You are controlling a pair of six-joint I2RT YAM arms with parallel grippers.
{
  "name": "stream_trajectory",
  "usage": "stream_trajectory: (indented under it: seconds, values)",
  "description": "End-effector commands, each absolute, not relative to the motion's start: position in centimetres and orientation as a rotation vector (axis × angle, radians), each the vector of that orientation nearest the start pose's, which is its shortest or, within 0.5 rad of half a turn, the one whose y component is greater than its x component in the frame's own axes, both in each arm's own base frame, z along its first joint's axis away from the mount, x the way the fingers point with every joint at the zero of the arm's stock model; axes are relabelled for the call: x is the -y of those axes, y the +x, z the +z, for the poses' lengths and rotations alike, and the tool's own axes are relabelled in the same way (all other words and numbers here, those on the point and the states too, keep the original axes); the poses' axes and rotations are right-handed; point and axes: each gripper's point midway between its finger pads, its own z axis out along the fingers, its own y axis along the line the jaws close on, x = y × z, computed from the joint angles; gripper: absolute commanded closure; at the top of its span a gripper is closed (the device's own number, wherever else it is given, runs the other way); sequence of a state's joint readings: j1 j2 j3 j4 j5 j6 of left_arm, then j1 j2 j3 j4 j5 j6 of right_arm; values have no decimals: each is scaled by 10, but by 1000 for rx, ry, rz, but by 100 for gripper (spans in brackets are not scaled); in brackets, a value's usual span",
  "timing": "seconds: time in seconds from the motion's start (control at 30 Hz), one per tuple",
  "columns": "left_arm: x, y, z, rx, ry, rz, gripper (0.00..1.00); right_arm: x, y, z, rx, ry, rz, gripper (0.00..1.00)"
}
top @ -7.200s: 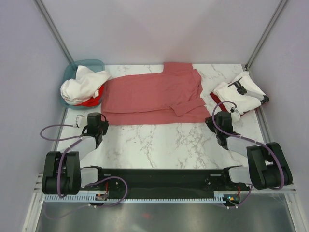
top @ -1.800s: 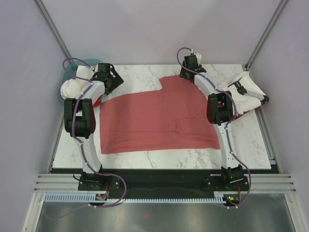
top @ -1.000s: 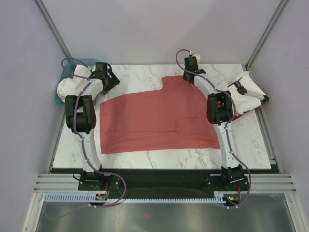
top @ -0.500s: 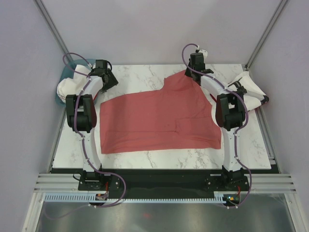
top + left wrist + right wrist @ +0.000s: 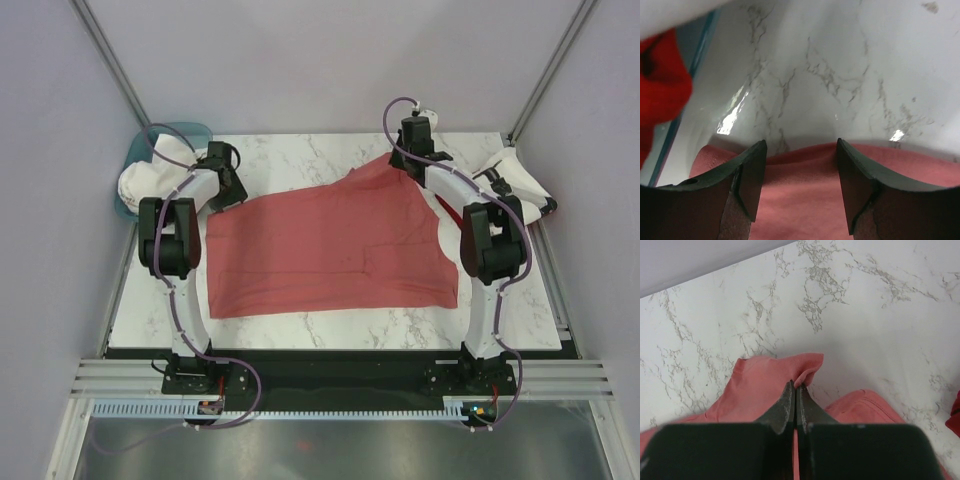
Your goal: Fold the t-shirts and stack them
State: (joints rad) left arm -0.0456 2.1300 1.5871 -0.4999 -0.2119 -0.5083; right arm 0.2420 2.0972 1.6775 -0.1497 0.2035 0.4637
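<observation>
— Where does the shirt lie?
— The plain dusty salmon-red cotton t-shirt (image 5: 330, 245) is spread over the middle of the white marble-patterned worktop (image 5: 300, 325). Its near hem lies flat, close to the front edge, and a flap of cloth is doubled over near its right side.
— And the arms?
— Both reach across to its far edge. The left claw (image 5: 800, 150) is at the far left corner with its fingers (image 5: 747, 185) spread. The cloth's edge runs between them and nothing is clamped there.
— The right one?
— The right claw (image 5: 794, 386) has its fingers pressed together on a pinch of the same shirt at the far right corner. The cloth rises off the worktop to it in a peak.
— What lies beyond?
— In the far left corner, a teal plastic basket (image 5: 190, 130) holds crumpled white t-shirts (image 5: 140, 180) and a bright red t-shirt (image 5: 660, 85), just beside the left claw. At the far right lies a folded white t-shirt with a black mark (image 5: 520, 180), with dark red cloth (image 5: 955, 412) showing at its edge
</observation>
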Motion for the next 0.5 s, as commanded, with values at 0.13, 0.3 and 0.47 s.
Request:
stream_trajectory:
  seconds: [0.13,0.3,0.47]
  values:
    - [-4,472,41,-2491,-698,132,52,-122,566,175,-2013,353,242,100]
    - [-4,469,54,-2433,-740,128,79,-121,560,175,-2014,351,240,100]
    - [-4,470,69,-2381,-752,107,98,-120,554,176,-2014,351,244,100]
